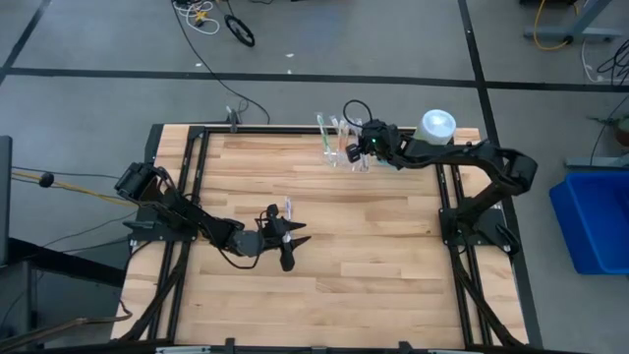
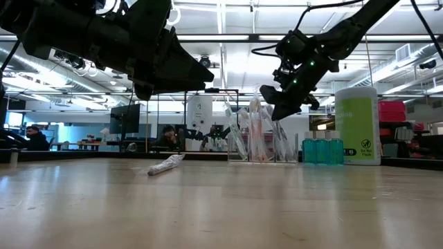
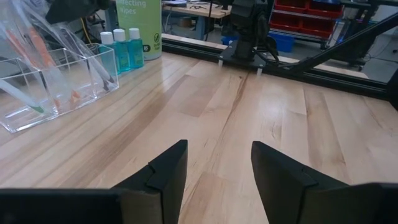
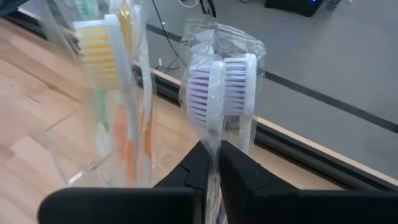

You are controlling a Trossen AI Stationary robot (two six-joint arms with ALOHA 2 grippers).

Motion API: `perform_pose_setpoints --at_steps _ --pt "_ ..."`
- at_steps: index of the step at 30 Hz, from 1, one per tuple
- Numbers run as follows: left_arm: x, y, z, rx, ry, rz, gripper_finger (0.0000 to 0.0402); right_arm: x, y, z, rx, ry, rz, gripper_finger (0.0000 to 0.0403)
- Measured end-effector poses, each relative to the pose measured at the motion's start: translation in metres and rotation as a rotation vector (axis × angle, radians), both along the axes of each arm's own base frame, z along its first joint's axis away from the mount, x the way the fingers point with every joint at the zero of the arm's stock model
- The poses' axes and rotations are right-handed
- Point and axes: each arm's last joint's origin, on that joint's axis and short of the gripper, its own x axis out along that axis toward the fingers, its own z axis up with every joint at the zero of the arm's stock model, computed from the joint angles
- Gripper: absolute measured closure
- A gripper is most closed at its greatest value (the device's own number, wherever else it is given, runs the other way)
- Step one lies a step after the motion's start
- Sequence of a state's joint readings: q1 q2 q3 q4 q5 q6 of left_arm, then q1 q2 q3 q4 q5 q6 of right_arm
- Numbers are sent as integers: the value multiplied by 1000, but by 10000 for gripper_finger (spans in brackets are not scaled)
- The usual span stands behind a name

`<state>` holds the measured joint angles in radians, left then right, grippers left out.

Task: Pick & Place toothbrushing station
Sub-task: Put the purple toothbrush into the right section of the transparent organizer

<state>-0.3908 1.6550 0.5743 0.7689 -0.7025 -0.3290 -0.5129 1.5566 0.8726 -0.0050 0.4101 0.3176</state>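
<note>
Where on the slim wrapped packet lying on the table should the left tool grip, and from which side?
Grip the packet at mid-length from straight above, jaws across its narrow width: it lies flat, long and thin, with bare table on both sides. The open left tool hovers near it. The right tool is shut on a purple brush.

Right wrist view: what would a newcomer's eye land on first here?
The right hand, shut on a purple-bristled toothbrush in a clear wrapper, over the see-through plastic toothbrush rack at the table's far edge. Beside it stands a big light-green bottle with a white cap. The left hand hovers open mid-table.
</note>
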Motion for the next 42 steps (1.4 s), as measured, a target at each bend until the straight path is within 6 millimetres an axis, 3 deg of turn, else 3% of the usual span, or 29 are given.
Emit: perform_pose_setpoints --at_steps 4,14,19,23,31,36,42 --pt "0 0 0 0 0 0 226 -3 2 8 -2 -22 7 361" --pt "0 0 0 0 0 0 226 -14 18 41 13 -135 113 212" --pt "0 0 0 7 2 -1 226 -12 37 49 15 -140 172 180" --pt "-1 0 0 30 17 10 226 1 72 52 -12 -131 263 186" --pt "-21 11 10 -15 151 114 226 34 177 47 -125 -163 619 221" --pt "-39 28 3 -78 325 213 226 49 227 19 -130 -143 778 236" --pt "-44 46 -13 -271 428 243 223 63 266 -30 -62 -131 841 250"
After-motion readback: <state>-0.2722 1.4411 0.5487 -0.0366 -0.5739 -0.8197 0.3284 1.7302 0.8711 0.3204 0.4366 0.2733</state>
